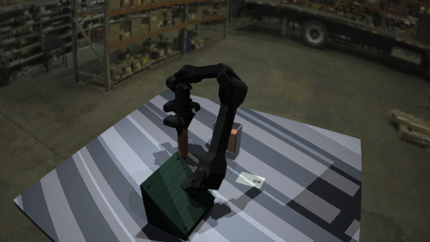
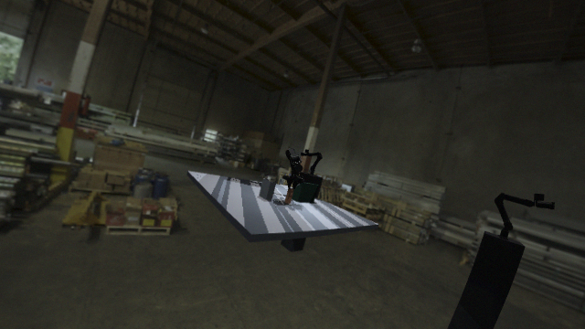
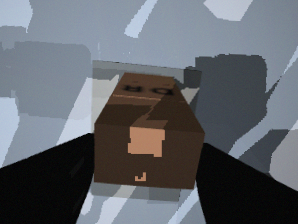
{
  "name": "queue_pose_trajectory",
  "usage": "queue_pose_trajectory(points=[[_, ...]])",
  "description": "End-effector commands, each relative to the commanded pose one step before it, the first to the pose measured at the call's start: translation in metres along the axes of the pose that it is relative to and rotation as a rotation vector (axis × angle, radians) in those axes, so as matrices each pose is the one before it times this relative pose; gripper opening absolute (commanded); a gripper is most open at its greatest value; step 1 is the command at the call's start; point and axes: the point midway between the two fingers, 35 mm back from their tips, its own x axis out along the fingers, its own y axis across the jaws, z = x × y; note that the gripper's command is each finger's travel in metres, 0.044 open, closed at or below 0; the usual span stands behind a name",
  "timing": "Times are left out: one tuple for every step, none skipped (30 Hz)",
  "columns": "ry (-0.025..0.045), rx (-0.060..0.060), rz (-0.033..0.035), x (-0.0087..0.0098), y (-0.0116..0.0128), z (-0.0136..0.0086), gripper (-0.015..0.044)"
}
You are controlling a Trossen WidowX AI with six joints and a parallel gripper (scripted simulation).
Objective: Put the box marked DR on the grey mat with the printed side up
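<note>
A striped table (image 2: 274, 224) fills the centre; on it, a grey bin (image 2: 267, 189) stands at nine o'clock from an orange box (image 2: 289, 196), and a green block (image 2: 304, 192) at three o'clock.
</note>
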Motion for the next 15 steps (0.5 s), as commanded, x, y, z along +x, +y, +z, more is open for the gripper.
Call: queue_pose_trajectory(points=[[-0.00158, 0.0019, 0.00128, 0.00347, 0.00060, 0.00081, 0.0158], [0.00005, 0.0000, -0.00003, 0.00155, -0.00002, 0.00000, 0.0158], [0.00005, 0.0000, -0.00003, 0.00155, -0.00001, 0.00000, 0.0158], [0.00005, 0.0000, -0.00003, 0.00155, -0.00001, -0.00001, 0.0158], [0.00006, 0.0000, -0.00003, 0.00155, 0.00000, -0.00002, 0.0158], [0.00006, 0.0000, -0.00003, 0.00153, 0.00001, -0.00002, 0.0158], [0.00005, 0.0000, -0.00002, 0.00119, 0.00001, -0.00002, 0.0158], [0.00003, 0.0000, -0.00001, 0.00071, 0.00001, -0.00001, 0.0158], [0.00001, 0.0000, 0.00000, 0.00024, 0.00000, 0.00000, 0.0158], [-0.00038, 0.0029, 0.00520, -0.00175, 0.00100, 0.00011, 0.0184], [0.00000, 0.0000, 0.00000, 0.00000, 0.00000, 0.00000, 0.0210], [0.00000, 0.0000, 0.00000, 0.00000, 0.00000, 0.00000, 0.0237], [0.00000, 0.0000, 0.00000, 0.00000, 0.00000, 0.00000, 0.0242], [0.00000, 0.0000, 0.00000, 0.00000, 0.00000, 0.00000, 0.0242], [0.00000, 0.0000, 0.00000, 0.00000, 0.00000, 0.00000, 0.0242]])
